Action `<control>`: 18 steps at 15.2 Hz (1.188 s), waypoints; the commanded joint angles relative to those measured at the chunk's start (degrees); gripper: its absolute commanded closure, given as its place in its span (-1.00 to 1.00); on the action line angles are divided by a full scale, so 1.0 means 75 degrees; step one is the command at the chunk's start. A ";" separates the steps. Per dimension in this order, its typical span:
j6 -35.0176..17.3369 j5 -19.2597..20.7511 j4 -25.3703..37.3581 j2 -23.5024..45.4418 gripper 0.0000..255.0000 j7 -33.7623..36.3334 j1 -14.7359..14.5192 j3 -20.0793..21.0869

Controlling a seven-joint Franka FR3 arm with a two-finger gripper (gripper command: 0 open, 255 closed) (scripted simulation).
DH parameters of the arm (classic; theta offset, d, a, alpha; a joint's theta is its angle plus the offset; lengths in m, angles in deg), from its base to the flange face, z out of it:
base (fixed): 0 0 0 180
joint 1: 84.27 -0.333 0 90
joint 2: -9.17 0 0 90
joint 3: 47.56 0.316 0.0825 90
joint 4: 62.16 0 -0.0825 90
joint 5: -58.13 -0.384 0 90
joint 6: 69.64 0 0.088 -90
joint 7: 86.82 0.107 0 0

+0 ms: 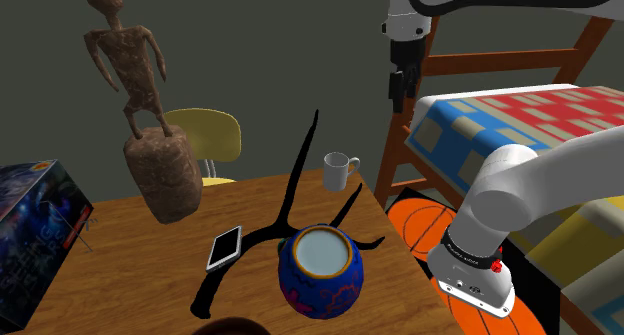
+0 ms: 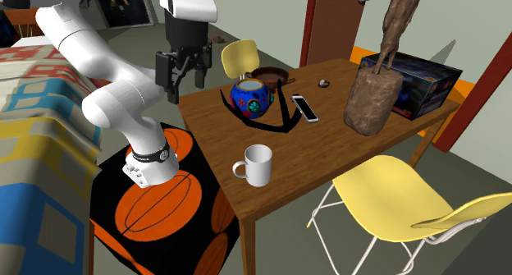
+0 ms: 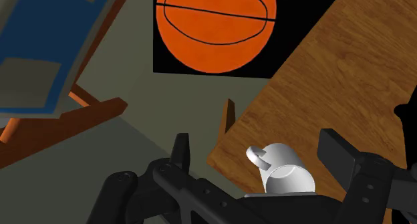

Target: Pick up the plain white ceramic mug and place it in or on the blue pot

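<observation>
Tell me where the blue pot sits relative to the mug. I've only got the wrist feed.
Observer: In the shoulder view the blue pot stands mouth up on the table, nearer that camera than the white mug and apart from it.
Operator: Anything between them?
Observer: A black antler-shaped piece lies across the table between the two, its branches curving around the pot.
Operator: Anything else close to the pot?
Observer: A phone lies flat to the pot's left in the shoulder view.
Operator: How high is the claw?
Observer: In the second exterior view the claw hangs open, well above the tabletop, with the mug far below it.
</observation>
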 commanded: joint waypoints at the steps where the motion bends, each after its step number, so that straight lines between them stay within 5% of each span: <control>1: 0.0000 0.0000 0.0000 0.0000 -1.00 0.0000 0.0000 0.0000; 18: -0.3767 -0.1523 -0.0429 0.3424 -1.00 0.3472 0.0067 0.1222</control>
